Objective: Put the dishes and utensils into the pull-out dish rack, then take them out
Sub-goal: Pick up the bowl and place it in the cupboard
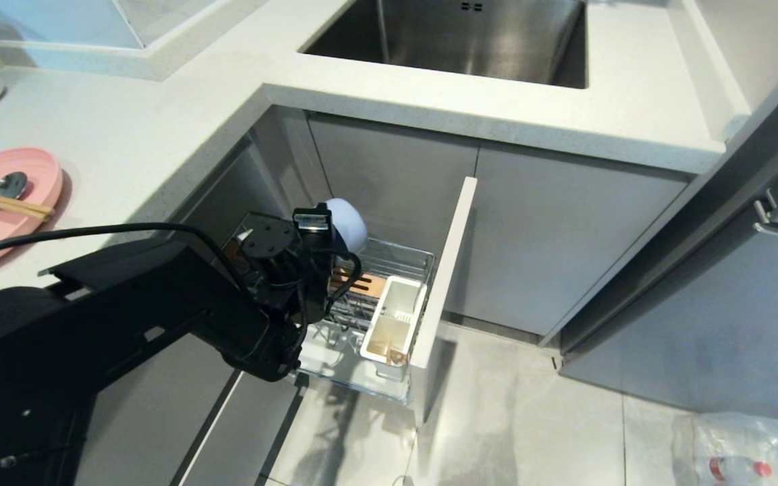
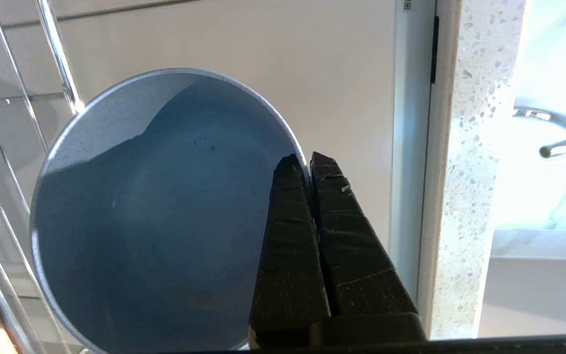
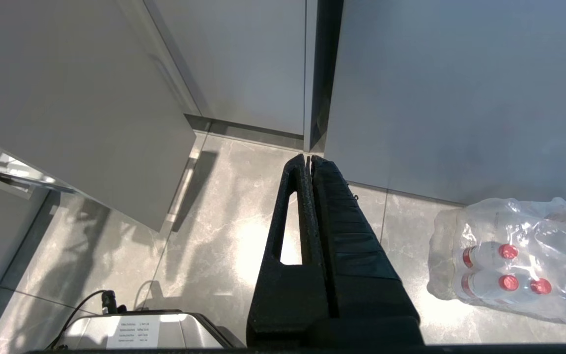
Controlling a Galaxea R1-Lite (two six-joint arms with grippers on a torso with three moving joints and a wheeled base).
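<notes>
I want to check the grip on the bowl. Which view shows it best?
The left wrist view: the left gripper is shut on the bowl rim. The head view shows only the bowl's outside above the rack; the right wrist view misses it.

I'm in a home kitchen: steel sink (image 1: 456, 34) in a speckled counter (image 1: 159, 135), grey cabinets (image 1: 551, 236) (1 rack (image 1: 399, 260) pulled out).

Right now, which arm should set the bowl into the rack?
Left. Its pincer is shut on the bowl rim, holding it over the rack. The right pincer is shut and empty, pointing at the floor beside a pack of bottles, away from the rack.
</notes>
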